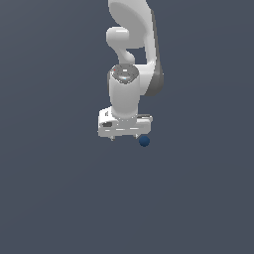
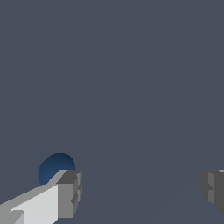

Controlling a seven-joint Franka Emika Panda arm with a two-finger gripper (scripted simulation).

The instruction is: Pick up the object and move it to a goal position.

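The object, a small dark blue ball, lies on the dark grey floor just beyond the exterior view's right end of the white gripper. In the wrist view the ball shows partly behind one grey fingertip, outside the gap rather than between the fingers. The gripper is open, its two fingertips far apart with nothing between them. The hand hangs pointing down, close above the floor.
The white arm rises behind the hand toward the top of the exterior view. A plain dark grey surface fills everything else in both views.
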